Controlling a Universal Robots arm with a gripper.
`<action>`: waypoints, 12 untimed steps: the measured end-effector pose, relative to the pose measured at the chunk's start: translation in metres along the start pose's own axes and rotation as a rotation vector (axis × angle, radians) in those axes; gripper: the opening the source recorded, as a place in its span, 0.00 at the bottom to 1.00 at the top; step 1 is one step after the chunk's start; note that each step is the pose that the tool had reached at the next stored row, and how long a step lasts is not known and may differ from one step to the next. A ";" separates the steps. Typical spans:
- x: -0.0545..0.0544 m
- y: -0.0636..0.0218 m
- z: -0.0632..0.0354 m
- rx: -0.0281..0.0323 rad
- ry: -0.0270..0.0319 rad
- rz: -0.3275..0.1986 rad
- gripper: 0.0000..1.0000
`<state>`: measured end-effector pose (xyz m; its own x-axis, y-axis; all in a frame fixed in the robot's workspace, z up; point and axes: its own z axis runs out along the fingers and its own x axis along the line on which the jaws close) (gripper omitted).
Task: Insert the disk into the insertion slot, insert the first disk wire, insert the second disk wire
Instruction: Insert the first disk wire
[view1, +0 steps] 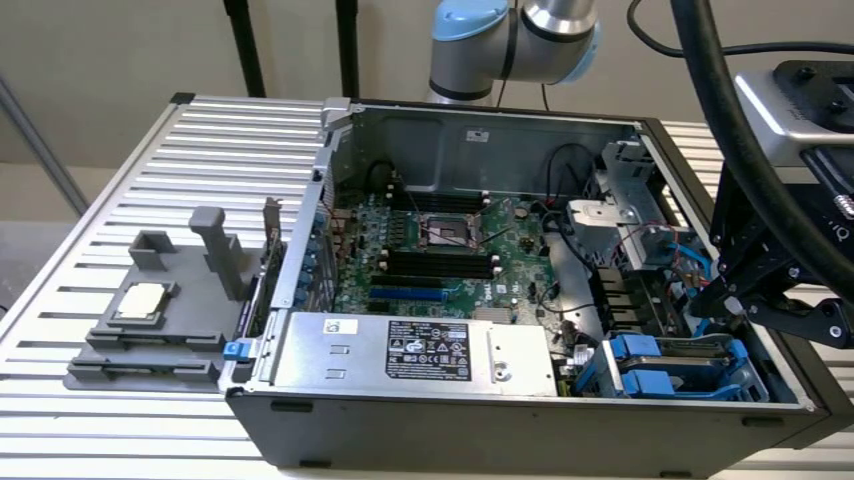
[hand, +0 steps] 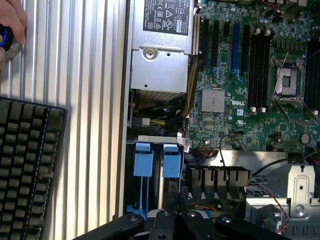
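Note:
The insertion slot (view1: 683, 366) is the grey drive cage with bright blue rails in the case corner closest to the camera, on the exterior view's right. Its two blue latches (hand: 157, 161) lie just beyond my gripper in the wrist view. My black gripper (view1: 711, 312) hangs right above that cage, over the case's side wall. Its fingers (hand: 172, 210) are shut, and nothing shows between them. The disk is out of view. Thin blue and red wires (view1: 678, 258) run along the case wall behind the cage.
The open case holds a green motherboard (view1: 447, 250) and a silver box with a black label (view1: 414, 350). A grey fixture carrying a small square chip (view1: 140, 302) sits on the slatted table. A keyboard (hand: 27, 165) and a person's hand (hand: 10, 22) lie beside the case.

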<state>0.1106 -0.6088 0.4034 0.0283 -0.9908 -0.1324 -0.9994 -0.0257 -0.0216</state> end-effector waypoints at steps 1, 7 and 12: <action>0.000 0.0000 0.0000 0.0000 0.0000 0.000 0.13; -0.003 -0.0081 0.0006 -0.0003 0.0000 0.000 0.13; -0.009 -0.0262 0.0040 -0.0003 0.0001 0.000 0.13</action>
<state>0.1366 -0.5983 0.4012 0.0283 -0.9908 -0.1323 -0.9994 -0.0257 -0.0212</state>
